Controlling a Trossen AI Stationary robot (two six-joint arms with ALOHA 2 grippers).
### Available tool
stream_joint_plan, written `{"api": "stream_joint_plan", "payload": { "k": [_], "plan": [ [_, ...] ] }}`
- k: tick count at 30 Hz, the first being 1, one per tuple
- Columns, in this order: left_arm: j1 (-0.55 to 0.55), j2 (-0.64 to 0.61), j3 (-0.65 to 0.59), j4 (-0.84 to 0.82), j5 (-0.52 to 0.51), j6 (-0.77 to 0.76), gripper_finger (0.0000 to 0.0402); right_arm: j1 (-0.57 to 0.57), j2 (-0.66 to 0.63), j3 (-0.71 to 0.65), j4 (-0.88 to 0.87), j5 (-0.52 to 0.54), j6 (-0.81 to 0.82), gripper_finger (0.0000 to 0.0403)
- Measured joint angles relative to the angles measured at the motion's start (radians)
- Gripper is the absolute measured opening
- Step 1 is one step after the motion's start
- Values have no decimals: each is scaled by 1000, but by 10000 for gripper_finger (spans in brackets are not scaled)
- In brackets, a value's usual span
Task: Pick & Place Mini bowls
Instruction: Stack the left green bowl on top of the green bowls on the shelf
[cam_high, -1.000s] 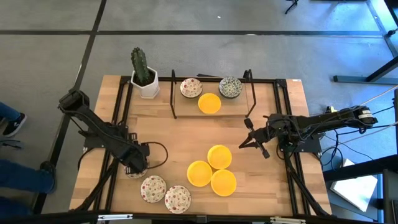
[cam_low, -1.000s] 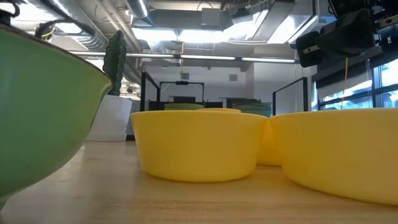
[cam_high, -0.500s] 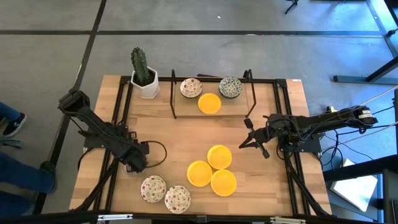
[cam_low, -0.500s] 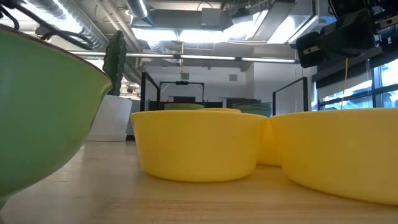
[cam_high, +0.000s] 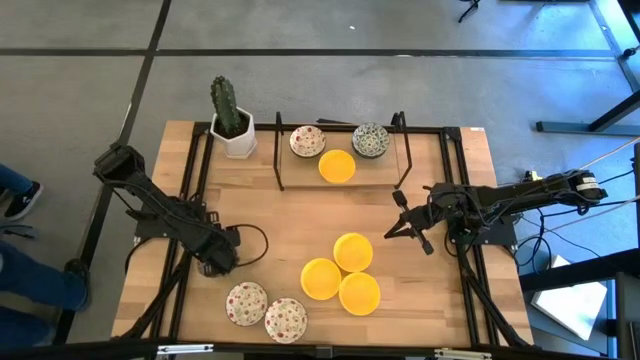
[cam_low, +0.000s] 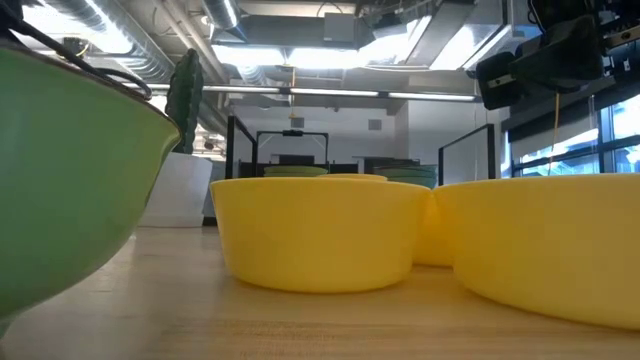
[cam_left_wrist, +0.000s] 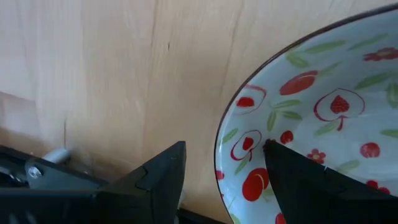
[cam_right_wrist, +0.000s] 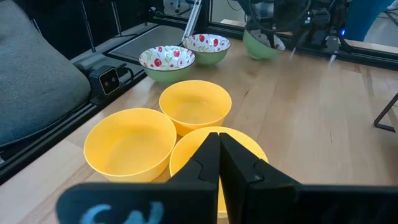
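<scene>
left hand (cam_high: 218, 262): lower left of the high view, low over the desk (cam_high: 290, 215); fingers (cam_left_wrist: 158, 177) spread, straddling the rim of a red-patterned bowl (cam_left_wrist: 311, 118), one finger outside the wall and one inside; the bowl sits under the hand and is mostly hidden from above.
right hand (cam_high: 392, 232): right of centre in the high view, above the desk, fingers pressed together, holding nothing.
yellow bowls (cam_high: 340, 275): three in a touching cluster at lower centre of the high view, just below and left of the right hand; in the right wrist view they lie directly ahead of the closed fingers (cam_right_wrist: 217, 163).
red-speckled pair (cam_high: 265, 312): two bowls touching each other at the lower left of the high view, just below and right of the left hand, well apart from the right hand.
far group: one red-patterned bowl (cam_high: 307, 141), one grey-green patterned bowl (cam_high: 371, 140) and one yellow bowl (cam_high: 337, 166) at upper centre, inside a black frame (cam_high: 279, 150), well apart from both hands.
cactus pot (cam_high: 233, 135): upper left corner of the desk, beside the frame.
low view: green bowl wall (cam_low: 60, 180) fills the left; yellow bowls to the centre and right.
</scene>
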Motion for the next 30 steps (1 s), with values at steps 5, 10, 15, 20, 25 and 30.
{"api": "stream_joint_plan", "payload": {
  "k": [5, 10, 15, 20, 25, 30],
  "plan": [
    [0, 0, 2, -4, 21, -61, 212, 0, 0, 0, 0, 0, 0, 6],
    [-3, 0, 46, -6, 24, -61, 212, 0, 0, 0, 0, 0, 0, 6],
    [-3, 0, 99, -10, 17, -28, 212, 0, 0, 0, 0, 0, 0, 6],
    [-2, 0, 103, -24, 58, -16, 212, 0, 0, 0, 0, 0, 0, 6],
    [0, 0, 103, -83, 59, 5, 212, 0, 0, 0, -10, 0, 0, 6],
    [0, 0, 103, -86, 49, 10, 212, 0, 0, 0, -15, 0, 0, 6]
  ]
}}
